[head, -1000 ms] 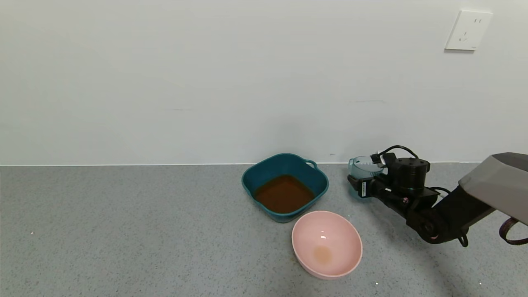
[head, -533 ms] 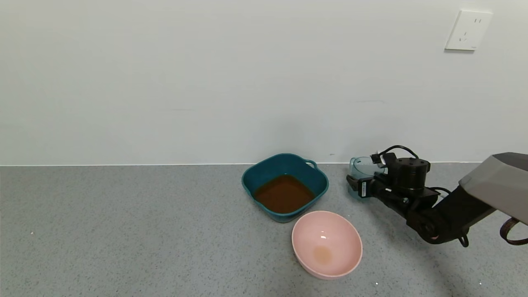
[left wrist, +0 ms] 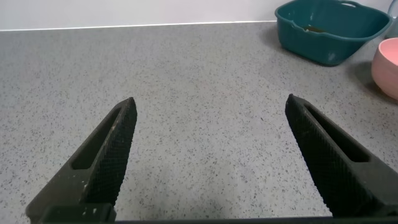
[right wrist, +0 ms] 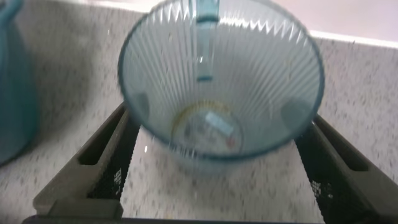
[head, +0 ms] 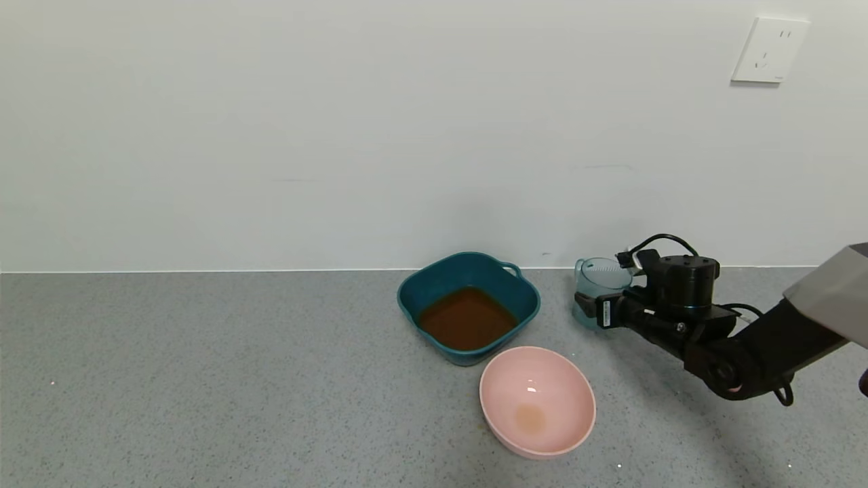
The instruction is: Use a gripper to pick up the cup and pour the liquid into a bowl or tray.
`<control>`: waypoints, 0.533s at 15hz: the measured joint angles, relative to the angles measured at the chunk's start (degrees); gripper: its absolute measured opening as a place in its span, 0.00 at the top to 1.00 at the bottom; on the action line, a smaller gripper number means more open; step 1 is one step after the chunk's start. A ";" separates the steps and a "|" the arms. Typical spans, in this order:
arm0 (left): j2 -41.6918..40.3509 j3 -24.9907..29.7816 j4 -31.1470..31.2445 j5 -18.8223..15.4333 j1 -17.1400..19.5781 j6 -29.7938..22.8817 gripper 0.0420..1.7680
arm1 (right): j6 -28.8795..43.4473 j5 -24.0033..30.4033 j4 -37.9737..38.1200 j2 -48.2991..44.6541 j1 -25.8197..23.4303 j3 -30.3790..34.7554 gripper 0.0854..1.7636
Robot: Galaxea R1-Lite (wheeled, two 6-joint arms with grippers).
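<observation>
The pale blue ribbed cup (head: 601,276) stands upright on the grey counter, right of the dark teal basin (head: 468,261). The basin holds reddish-brown liquid (head: 466,318). My right gripper (head: 587,306) is around the cup's middle, open, one finger on each side. In the right wrist view the cup (right wrist: 217,68) fills the picture between the spread fingers (right wrist: 99,162); it holds only a brownish ring at its bottom. The right gripper (right wrist: 217,115) does not clamp it. My left gripper (left wrist: 210,102) is open and empty over bare counter, out of the head view.
A round pink bowl (head: 538,400) with a faint brown spot sits in front of the basin. The wall runs close behind the basin and cup, with a socket (head: 770,51) high on the right. The basin (left wrist: 336,34) and pink bowl (left wrist: 388,62) show far off in the left wrist view.
The cup still stands upright on the counter. My right arm has drawn back to the right while the cup stayed in place.
</observation>
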 joint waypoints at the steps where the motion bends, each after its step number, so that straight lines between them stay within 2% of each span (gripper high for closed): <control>1: 0.00 0.00 0.00 -0.02 0.00 0.00 0.03 | 0.05 0.18 1.55 -1.18 0.05 0.50 0.05; 8: 0.00 0.00 0.00 -0.02 0.00 0.00 0.03 | 0.05 0.30 14.60 -12.78 1.43 3.22 0.04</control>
